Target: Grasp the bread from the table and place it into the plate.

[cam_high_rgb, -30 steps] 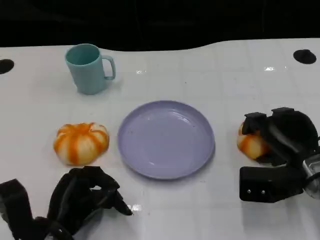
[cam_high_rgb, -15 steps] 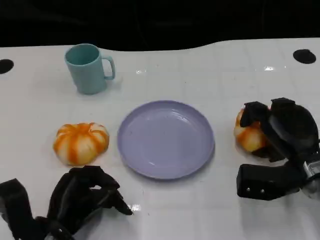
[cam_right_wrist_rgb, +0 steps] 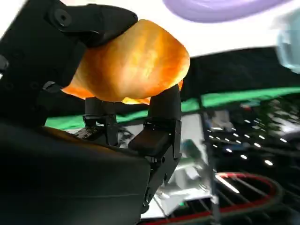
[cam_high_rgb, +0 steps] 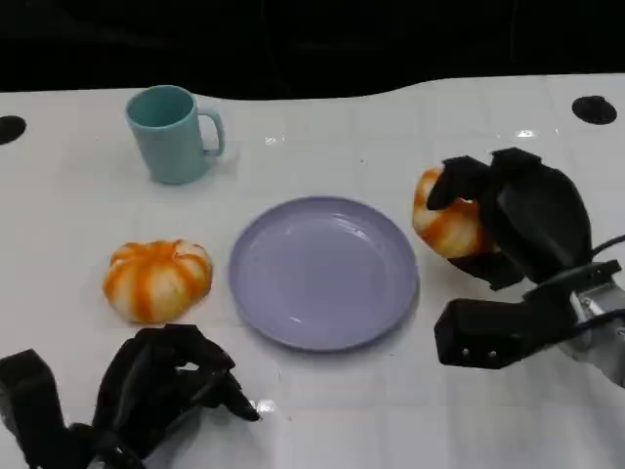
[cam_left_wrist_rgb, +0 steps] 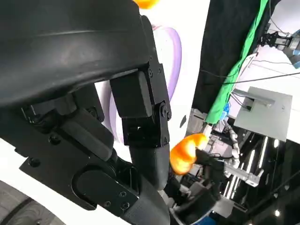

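Observation:
An orange-and-white striped bread [cam_high_rgb: 444,225] is off the table, gripped by my right hand [cam_high_rgb: 527,220] just beside the right rim of the lilac plate [cam_high_rgb: 322,278]. In the right wrist view the bread [cam_right_wrist_rgb: 131,65] sits between the black fingers [cam_right_wrist_rgb: 161,126], with the plate's edge [cam_right_wrist_rgb: 220,9] beyond it. A second striped bread [cam_high_rgb: 156,278] lies on the table left of the plate. My left hand [cam_high_rgb: 161,386] rests at the front left with fingers loosely bent and nothing in them. The left wrist view shows that hand [cam_left_wrist_rgb: 93,117], the plate [cam_left_wrist_rgb: 171,51] and the held bread [cam_left_wrist_rgb: 187,152].
A teal mug [cam_high_rgb: 174,132] stands upright at the back left, handle to the right. Two dark round spots, one [cam_high_rgb: 596,109] at the far right and one [cam_high_rgb: 8,127] at the far left, mark the white table. The plate holds nothing.
My right hand has lifted the bread off the table and carried it left, close to the plate's right rim. The left hand, mug and other bread have not moved.

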